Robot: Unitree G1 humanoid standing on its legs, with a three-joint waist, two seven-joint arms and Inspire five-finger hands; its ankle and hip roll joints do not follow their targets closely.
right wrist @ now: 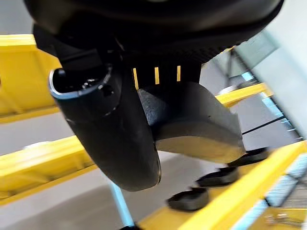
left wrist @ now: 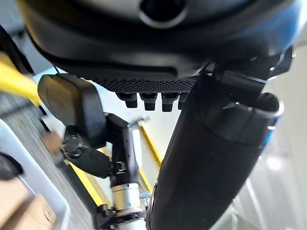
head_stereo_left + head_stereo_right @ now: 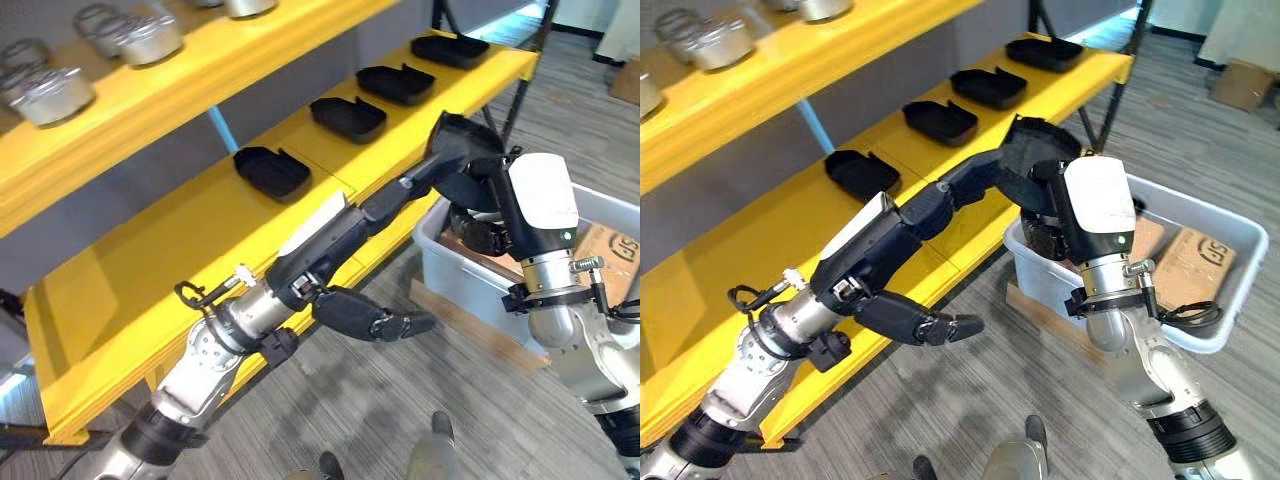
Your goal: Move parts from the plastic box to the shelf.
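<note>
Right robot hand [image 3: 1055, 205] grips a black part [image 3: 1038, 148] with fingers and thumb curled round it, held above the near wall of the plastic box [image 3: 1230, 225] and just off the front edge of the yellow shelf [image 3: 790, 225]; left robot hand [image 3: 902, 215] is open, fingers stretched straight toward the part, fingertips touching or almost touching it, contact not resolvable. Four like parts [image 3: 862, 172] sit in a row along the shelf's back. Judgement: bare shelf lies left of and nearer me than the held part, so the right hand is placed to deliver it.
</note>
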